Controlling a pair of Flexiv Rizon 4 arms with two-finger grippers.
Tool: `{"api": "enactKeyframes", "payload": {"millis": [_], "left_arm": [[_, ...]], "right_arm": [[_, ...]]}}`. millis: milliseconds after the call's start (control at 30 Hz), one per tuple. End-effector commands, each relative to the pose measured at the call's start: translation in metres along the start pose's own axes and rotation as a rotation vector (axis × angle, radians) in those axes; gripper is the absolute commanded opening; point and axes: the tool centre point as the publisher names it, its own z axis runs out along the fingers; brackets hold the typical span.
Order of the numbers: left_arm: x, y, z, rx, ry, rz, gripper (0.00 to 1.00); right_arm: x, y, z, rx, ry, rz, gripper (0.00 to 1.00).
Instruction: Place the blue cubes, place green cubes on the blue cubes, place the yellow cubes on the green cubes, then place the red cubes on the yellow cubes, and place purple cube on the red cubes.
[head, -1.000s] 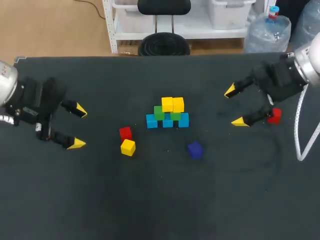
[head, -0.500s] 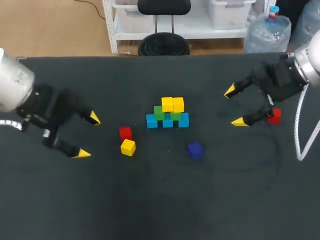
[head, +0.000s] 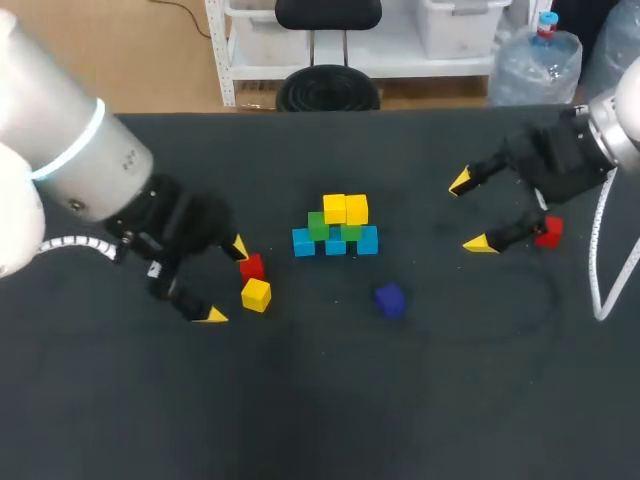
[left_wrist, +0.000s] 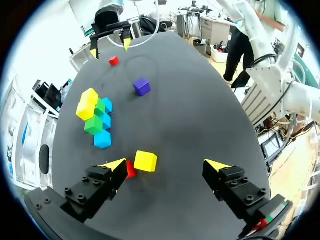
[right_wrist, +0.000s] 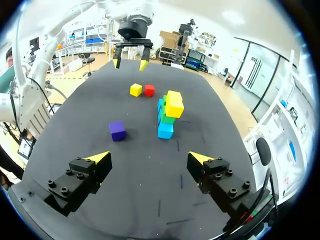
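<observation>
Black table (head: 320, 400) fills the head view, and at its middle left the left gripper (head: 224, 281) hangs with its fingers spread wide, holding nothing. Just right of its tips lie a loose red cube (head: 251, 266) and, just below that, a loose yellow cube (head: 256, 295). In the left wrist view the loose yellow cube (left_wrist: 145, 161) sits just ahead of the open left gripper (left_wrist: 165, 164), with the loose red cube (left_wrist: 130, 169) close against one finger (whether it touches I cannot tell).

At the centre stands the stack: three blue cubes (head: 335, 245) in a row on the table, two green cubes (head: 318, 226) on them, and two yellow cubes (head: 345, 209) side by side on top. Lower right of the stack, well apart from it, lies the purple cube (head: 390, 299).

At the upper right the right gripper (head: 470, 212) is also wide open and empty, above the table. A second red cube (head: 548, 231) lies just beside its lower finger, at the right edge.
</observation>
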Motion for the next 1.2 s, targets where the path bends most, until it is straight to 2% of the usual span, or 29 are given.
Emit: {"api": "enactKeyframes", "payload": {"millis": [33,467,933,1200], "left_arm": [[-0.002,0.008,0.009,0.023,0.006,-0.013,1.00],[0.017,0.012,0.017,0.002,-0.010,-0.096,1.00],[0.034,-0.003,0.020,0.002,-0.028,-0.138,1.00],[0.041,-0.005,0.024,0.015,-0.029,-0.146,1.00]], "right_arm": [[0.001,-0.001,0.001,-0.001,-0.004,-0.001,1.00],[0.001,-0.001,0.001,-0.001,-0.004,-0.001,1.00],[0.001,-0.001,0.001,-0.001,-0.004,-0.001,1.00],[0.001,-0.001,0.001,-0.001,-0.004,-0.001,1.00]]}}
